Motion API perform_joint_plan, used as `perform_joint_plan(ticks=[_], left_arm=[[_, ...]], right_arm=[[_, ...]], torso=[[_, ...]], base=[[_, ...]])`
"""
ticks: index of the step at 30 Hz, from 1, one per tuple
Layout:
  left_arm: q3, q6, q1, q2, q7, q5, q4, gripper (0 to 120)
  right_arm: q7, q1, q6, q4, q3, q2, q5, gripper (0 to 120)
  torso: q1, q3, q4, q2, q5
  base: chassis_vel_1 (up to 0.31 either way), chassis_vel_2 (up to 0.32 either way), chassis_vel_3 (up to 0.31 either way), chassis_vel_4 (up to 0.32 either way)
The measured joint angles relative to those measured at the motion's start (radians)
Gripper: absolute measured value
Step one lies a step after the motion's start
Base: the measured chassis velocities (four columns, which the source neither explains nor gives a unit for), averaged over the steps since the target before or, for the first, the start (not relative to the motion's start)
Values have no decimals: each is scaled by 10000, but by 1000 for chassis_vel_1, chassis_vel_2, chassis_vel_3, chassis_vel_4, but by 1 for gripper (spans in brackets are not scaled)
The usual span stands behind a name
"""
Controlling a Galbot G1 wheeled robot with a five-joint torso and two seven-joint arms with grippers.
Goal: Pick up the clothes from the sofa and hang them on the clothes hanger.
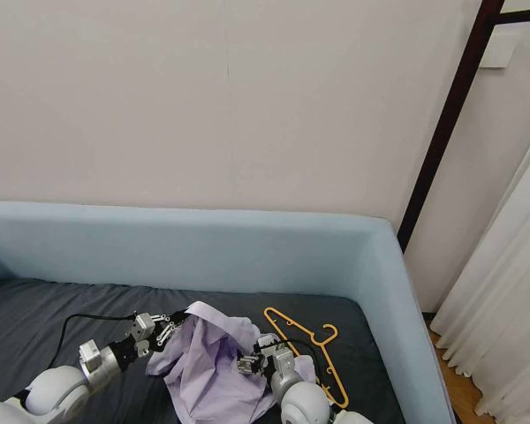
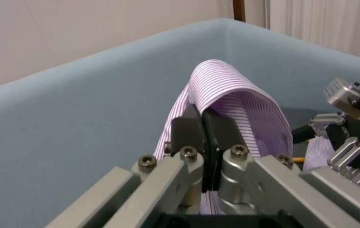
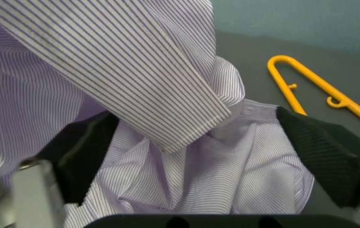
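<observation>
I'm pinching the shirt point(image 1: 214, 371) by its collar in my left gripper point(image 2: 203, 137), while my right gripper point(image 3: 202, 156) is hovering spread wide over the heap on the sofa point(image 1: 203, 252). The hanger point(image 1: 311, 346) is lying just to the right, nearer that arm.

Shirt point(image 1: 214, 367): on the sofa point(image 1: 159, 247) seat, near its middle. Hanger point(image 1: 311, 346): flat on the seat, just right of the shirt. Left gripper point(image 1: 163, 333): at the shirt's left edge. Right gripper point(image 1: 245, 364): over the shirt's right side.
</observation>
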Motion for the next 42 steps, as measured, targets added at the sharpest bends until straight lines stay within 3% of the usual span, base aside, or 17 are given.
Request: perform_joint_plan(ticks=[26, 34, 37, 42], left_arm=[[-79, -54, 278, -129, 222, -19, 39, 0], [-207, -163, 374, -114, 315, 44, 163, 0], [-202, -354, 353, -95, 170, 447, 356, 0], [-61, -440, 329, -218, -94, 920, 587, 19]], right_arm=[[-251, 98, 447, 176, -205, -520, -852, 0], [-634, 96, 418, 993, -234, -1122, -613, 0], [-937, 170, -283, 1992, -418, -1790, -318, 0], [-964, 518, -1527, 3255, -734, -2520, 346, 0]], torso=[[0, 0, 0, 0, 0], [0, 0, 1, -1, 0], [0, -1, 0, 0, 2], [0, 0, -1, 0, 1]], base=[[0, 0, 0, 0], [0, 0, 0, 0], [0, 0, 0, 0], [0, 0, 0, 0]])
